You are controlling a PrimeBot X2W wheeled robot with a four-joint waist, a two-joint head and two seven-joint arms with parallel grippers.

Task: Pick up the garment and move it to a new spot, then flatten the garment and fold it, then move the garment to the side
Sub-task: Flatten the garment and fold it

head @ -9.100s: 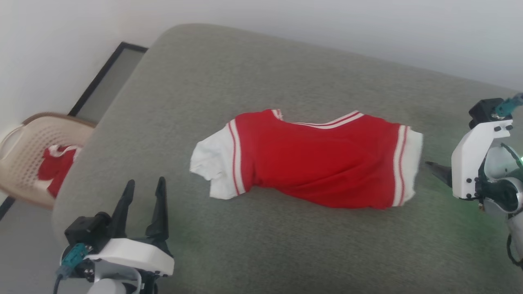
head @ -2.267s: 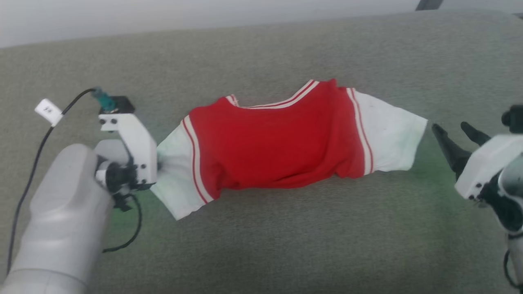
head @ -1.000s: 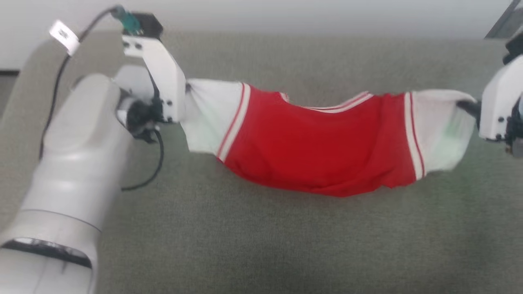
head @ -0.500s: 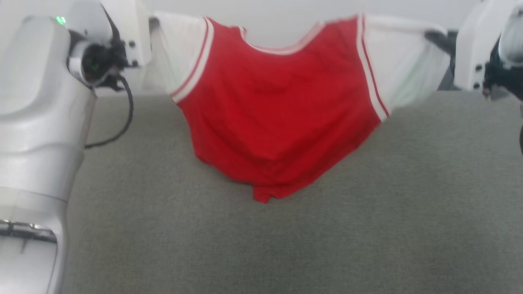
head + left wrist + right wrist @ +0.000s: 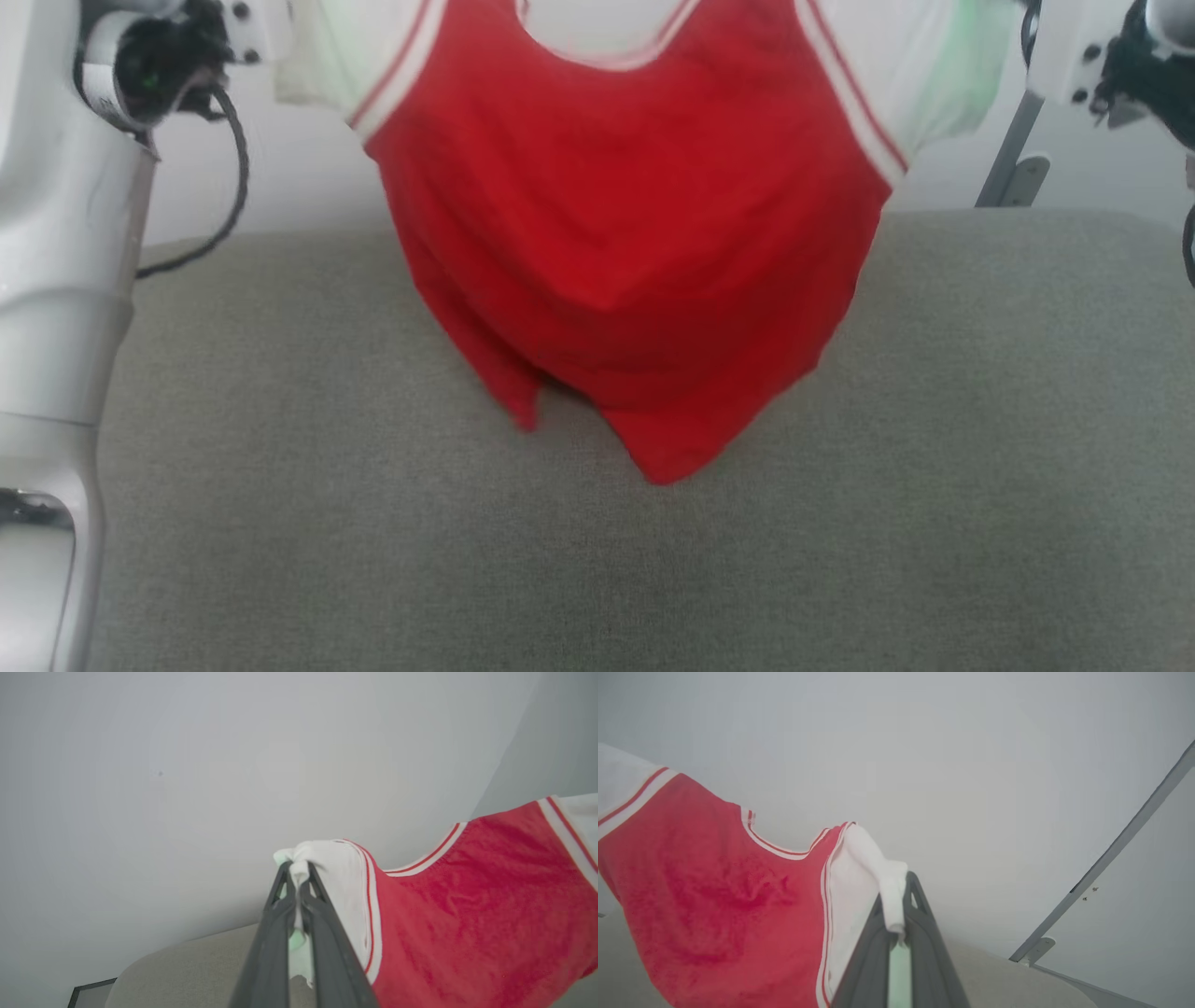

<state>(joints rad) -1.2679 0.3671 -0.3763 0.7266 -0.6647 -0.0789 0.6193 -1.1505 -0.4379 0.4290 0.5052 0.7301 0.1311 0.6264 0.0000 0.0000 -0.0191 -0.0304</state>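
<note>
The garment (image 5: 635, 233) is a red T-shirt with white sleeves and striped trim, hanging spread between my two grippers above the grey table top. Its plain red side faces the head view, and the chest lettering is hidden. My left gripper (image 5: 296, 872) is shut on the bunched white sleeve (image 5: 327, 858). My right gripper (image 5: 896, 900) is shut on the other white sleeve (image 5: 878, 868). The pointed lower hem (image 5: 663, 467) dangles close over the table top; I cannot tell if it touches.
A white wall stands behind the table. My pale left forearm (image 5: 56, 280) and its black cable (image 5: 233, 177) fill the left edge. A grey metal bar (image 5: 1008, 159) leans at the back right. A dark frame corner (image 5: 88, 991) lies beyond the table's end.
The right gripper shut on the right sleeve, then both grippers raised the garment off the table until it hangs. The head view has tilted up towards the wall.
</note>
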